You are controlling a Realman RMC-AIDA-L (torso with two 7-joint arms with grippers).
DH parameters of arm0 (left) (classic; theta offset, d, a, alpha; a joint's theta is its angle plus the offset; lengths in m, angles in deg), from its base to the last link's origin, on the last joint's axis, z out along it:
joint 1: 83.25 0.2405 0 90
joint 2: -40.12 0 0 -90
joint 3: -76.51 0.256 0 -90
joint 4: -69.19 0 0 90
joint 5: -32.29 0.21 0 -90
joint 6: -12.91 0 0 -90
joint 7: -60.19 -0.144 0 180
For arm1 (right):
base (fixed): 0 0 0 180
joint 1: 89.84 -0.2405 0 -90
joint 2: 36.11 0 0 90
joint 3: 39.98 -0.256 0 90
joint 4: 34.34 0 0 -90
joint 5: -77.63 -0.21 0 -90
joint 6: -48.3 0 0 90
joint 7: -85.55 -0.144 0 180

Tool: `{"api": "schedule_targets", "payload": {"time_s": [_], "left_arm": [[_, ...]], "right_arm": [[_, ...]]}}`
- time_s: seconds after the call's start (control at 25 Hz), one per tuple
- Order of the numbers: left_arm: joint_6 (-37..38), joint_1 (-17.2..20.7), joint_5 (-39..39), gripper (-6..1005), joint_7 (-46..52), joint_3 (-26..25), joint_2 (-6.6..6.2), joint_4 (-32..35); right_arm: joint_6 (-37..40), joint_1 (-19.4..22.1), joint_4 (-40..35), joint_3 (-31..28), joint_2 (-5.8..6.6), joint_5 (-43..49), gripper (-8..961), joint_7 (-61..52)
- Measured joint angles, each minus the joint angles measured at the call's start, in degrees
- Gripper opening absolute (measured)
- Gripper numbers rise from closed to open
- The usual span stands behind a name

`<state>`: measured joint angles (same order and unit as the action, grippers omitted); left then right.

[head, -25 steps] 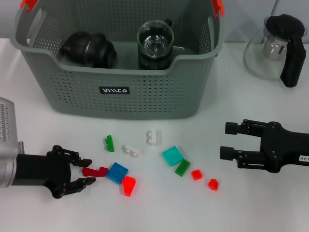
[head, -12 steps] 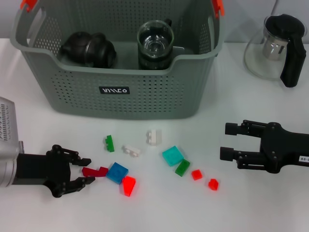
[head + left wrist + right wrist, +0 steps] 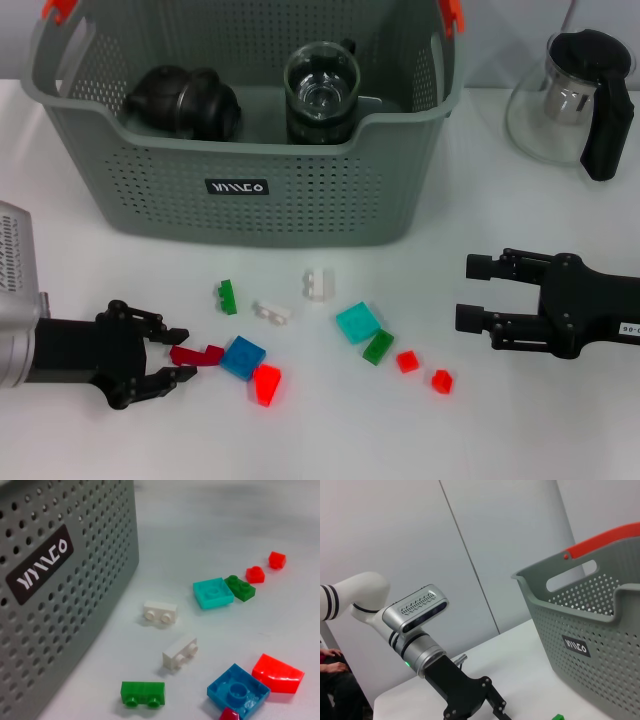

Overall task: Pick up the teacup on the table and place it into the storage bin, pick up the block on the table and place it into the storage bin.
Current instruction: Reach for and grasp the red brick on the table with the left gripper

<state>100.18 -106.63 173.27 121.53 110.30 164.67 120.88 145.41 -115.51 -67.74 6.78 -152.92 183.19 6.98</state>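
The grey storage bin (image 3: pixel 240 190) stands at the back of the table. Inside it, a glass teacup (image 3: pixel 322 90) with a black handle stands upright. Several small blocks lie scattered in front of the bin. My left gripper (image 3: pixel 188 353) is low at the front left, open, and a dark red block (image 3: pixel 197 354) lies on the table between its fingertips. A blue block (image 3: pixel 243 357) and a bright red one (image 3: pixel 265 383) lie just beyond it. At the right my right gripper (image 3: pixel 466 291) hovers open and holds nothing.
A black round pot (image 3: pixel 180 102) sits in the bin beside the teacup. A glass pitcher (image 3: pixel 570 100) with a black handle stands at the back right. Green (image 3: pixel 143 693), white (image 3: pixel 180 653), teal (image 3: pixel 213 592) and small red (image 3: pixel 255 574) blocks lie in front of the bin.
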Motion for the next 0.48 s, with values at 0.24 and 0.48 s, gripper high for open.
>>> {"api": "schedule_targets", "payload": {"time_s": [0.24,0.48], "left_arm": [[-0.12,-0.04,0.09,335,0.16,0.07,-0.02,-0.38],[-0.69,-0.31,0.90,269,1.24,0.12,-0.05,-0.54]], "right_arm": [[0.00,0.00,0.00,0.00,0.00,0.00,822,0.00],[0.00,0.00,0.00,0.00,0.00,-0.01,823,0.00]]}}
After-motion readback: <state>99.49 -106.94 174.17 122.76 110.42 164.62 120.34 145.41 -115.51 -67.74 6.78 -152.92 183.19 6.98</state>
